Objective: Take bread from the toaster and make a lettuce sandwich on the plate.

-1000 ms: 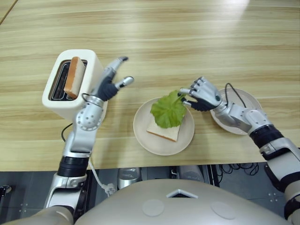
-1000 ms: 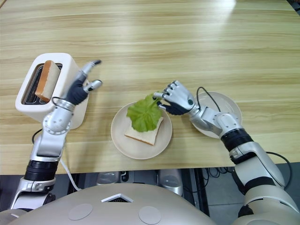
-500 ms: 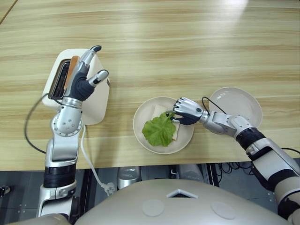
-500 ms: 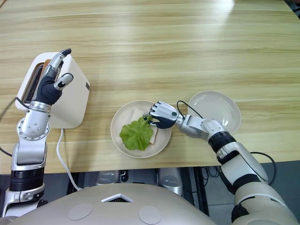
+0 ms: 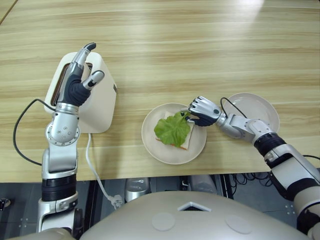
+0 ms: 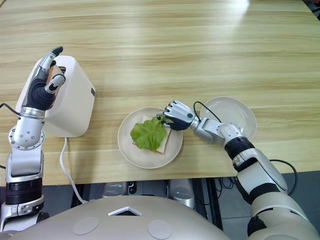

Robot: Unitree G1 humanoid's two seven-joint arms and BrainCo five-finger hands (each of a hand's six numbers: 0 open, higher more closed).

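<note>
Currently lettuce [image 5: 172, 129] edge between right hand [image 5: 205, 110] fingers [image 5: 196, 104], atop bread [image 5: 184, 143].

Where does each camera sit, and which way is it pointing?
Left eye view: on the robot's head, facing forward and down at the table; shows both arms, with the left hand at the toaster and the right hand at the lettuce on the plate.
Right eye view: same head, slightly to the right, same aim, same arms.
Shared: the same scene, shifted slightly leftward in the right eye.

Wooden table [image 5: 200, 45] — white dish [image 5: 257, 105] at right, white cord [image 5: 90, 155] over the front edge.
</note>
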